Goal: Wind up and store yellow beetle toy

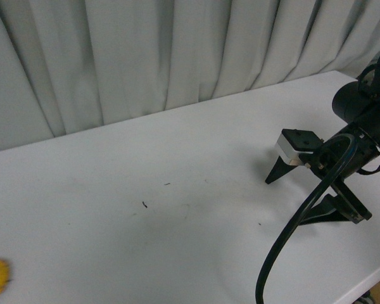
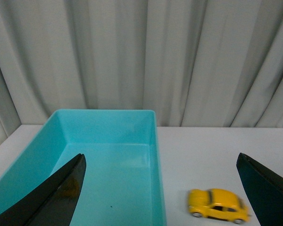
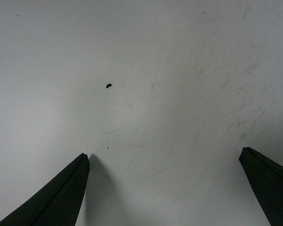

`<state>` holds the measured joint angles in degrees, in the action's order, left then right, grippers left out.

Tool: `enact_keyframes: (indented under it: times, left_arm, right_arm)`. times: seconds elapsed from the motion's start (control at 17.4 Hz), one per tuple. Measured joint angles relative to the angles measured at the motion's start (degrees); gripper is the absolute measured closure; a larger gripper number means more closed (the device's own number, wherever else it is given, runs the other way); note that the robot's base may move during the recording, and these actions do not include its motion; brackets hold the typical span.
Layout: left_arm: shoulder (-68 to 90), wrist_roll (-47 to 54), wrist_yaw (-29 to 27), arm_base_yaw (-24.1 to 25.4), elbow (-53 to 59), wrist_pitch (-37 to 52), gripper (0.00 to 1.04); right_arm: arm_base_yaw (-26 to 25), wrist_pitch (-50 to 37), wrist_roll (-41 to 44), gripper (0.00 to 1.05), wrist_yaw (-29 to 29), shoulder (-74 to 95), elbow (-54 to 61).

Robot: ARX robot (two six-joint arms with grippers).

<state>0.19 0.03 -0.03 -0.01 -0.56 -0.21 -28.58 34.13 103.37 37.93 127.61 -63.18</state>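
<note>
The task is being judged as barely begun. The yellow beetle toy (image 2: 218, 212) is being left on its wheels on the white table (image 1: 177, 240), at the near left, just beside the teal bin (image 2: 108, 136), and no toy is being shown inside the bin. Nothing is being gripped: the left gripper (image 2: 160, 157) is being held spread wide, facing toy and bin, and the right gripper (image 3: 163, 153) spread wide over bare table at the right. Whether winding is done cannot be told; grasping and storing are remaining.
</note>
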Motion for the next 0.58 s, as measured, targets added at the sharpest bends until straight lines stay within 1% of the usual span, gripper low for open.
enact_keyframes:
  times: [0.12,0.23,0.35,0.46,0.58]
  left_arm:
    - [0.0,0.0,0.0,0.0,0.0,0.0,0.07]
    - [0.0,0.0,0.0,0.0,0.0,0.0,0.07]
    - [0.0,0.0,0.0,0.0,0.0,0.0,0.07]
    - [0.0,0.0,0.0,0.0,0.0,0.0,0.07]
    - [0.0,0.0,0.0,0.0,0.0,0.0,0.07]
  right_arm:
    - [0.1,-1.7,-2.0,0.07,0.0,-0.6,0.0]
    - [1.4,-3.8,-4.8,0.07,0.0,-1.9,-0.5]
    - [3.2,-4.9,-4.5,0.07,-0.5,-4.2,-2.1]
    - [4.1,-4.1,-4.3,0.07,0.4,-7.1,-3.1]
    - [5.9,-3.0,-4.1,0.07,3.0,-13.1,-6.8]
